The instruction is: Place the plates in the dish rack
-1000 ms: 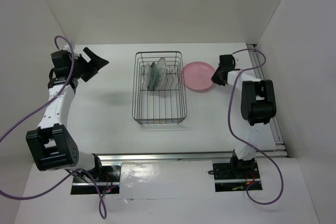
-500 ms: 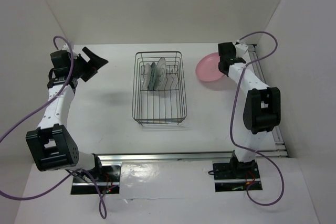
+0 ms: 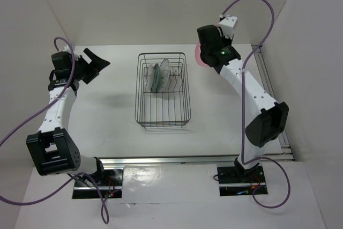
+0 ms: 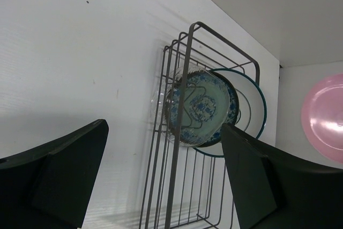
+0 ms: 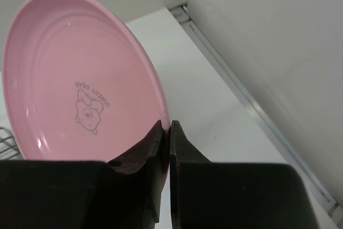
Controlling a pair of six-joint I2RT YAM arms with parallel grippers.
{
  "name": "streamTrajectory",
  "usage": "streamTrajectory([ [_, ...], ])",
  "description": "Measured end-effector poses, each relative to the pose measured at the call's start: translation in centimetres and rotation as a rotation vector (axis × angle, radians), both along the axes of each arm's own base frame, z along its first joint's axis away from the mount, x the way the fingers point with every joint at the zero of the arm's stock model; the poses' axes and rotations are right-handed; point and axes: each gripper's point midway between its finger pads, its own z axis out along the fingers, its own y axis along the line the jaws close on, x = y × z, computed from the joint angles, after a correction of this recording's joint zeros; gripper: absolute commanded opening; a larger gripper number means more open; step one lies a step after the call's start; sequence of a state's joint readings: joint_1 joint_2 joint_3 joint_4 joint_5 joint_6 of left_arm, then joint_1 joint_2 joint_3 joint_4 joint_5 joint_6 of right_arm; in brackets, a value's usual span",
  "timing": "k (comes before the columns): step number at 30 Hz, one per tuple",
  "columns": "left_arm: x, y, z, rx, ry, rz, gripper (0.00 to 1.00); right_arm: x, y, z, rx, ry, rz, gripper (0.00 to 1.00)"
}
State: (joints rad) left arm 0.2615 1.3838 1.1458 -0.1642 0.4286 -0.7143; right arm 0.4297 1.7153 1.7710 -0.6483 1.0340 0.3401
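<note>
**Pink plate held off the dish rack's far right corner**

The right end effector (image 5: 165, 127) pinches the pink plate (image 5: 80, 79) by its rim, fingers pressed together on it. It holds the plate steeply tilted above the surface (image 3: 107, 111), just right of the dish rack (image 3: 141, 87) at its far end. The rack's long axis runs far to near. The teal patterned plate (image 4: 202, 103), dark-rimmed glass plate (image 4: 252, 105) and small wavy glass plate (image 4: 161, 100) stand in its far half. The free prongs therefore probably lie leftward and nearer than the pink plate. The left end effector (image 3: 95, 61) hangs spread wide and holds nothing, well to the rack's left.
</note>
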Motion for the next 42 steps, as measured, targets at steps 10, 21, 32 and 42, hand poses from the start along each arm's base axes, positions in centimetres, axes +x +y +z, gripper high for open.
streamTrajectory([
  [10, -0.5, 0.4, -0.8, -0.003, 0.043, 0.021, 1.00, -4.0, 6.8, 7.0, -0.124, -0.067, 0.107, 0.00],
  [21, -0.5, 0.7, -0.9, -0.012, 0.046, 0.029, 1.00, -4.1, 10.4, 3.2, -0.280, 0.061, 0.150, 0.00],
  [32, -0.6, 0.5, -0.7, -0.034, 0.048, 0.025, 1.00, -4.2, 11.6, 1.2, -0.295, 0.090, 0.165, 0.00],
  [42, -0.6, 0.2, -0.6, -0.040, 0.046, 0.013, 1.00, -3.1, 12.3, -1.6, -0.331, 0.143, 0.166, 0.00],
])
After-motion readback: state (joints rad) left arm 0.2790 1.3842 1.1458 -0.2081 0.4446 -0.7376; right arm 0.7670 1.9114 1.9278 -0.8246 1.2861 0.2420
